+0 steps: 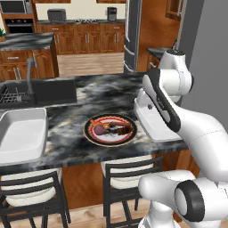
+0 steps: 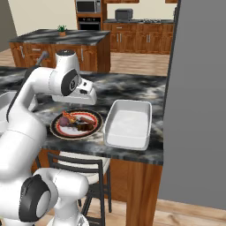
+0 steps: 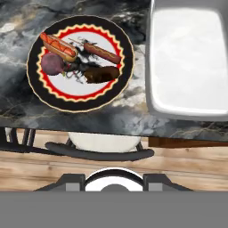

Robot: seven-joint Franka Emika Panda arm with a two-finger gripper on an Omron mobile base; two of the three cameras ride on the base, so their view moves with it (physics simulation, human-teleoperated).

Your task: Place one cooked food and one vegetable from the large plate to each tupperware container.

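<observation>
Closest to me is a bar stool (image 3: 105, 149), tucked under the near edge of the counter, with its dark curved backrest and pale seat poking out below the stone. A second one (image 1: 31, 191) is sitting further left along the same edge.

Past that, the dark marble counter (image 3: 26, 107) is carrying everything. The large plate (image 3: 75, 89) is sitting close to the near edge, and all the food is lying on its white centre. There's a hot dog in a bun (image 3: 58, 46) on the far left side and a bare sausage (image 3: 102, 52) on the far right. A round dark purple veggie (image 3: 52, 63) is touching the bun, and a dark brown chunk (image 3: 101, 74) that I can't really identify is lying just near of the sausage.

The two tupperware containers are flanking the plate. The right container (image 3: 187, 58) is sitting just beside the plate and the left container (image 1: 22, 133) is well apart from it. The black sink (image 1: 53, 91) is lying beyond the left one.

My hand (image 2: 81, 99) is hovering above the counter, by the near side of the plate and looking straight down. My fingers are spread wide open, and they're showing at the bottom of my hand view. I'm not seeing anything in them.
</observation>
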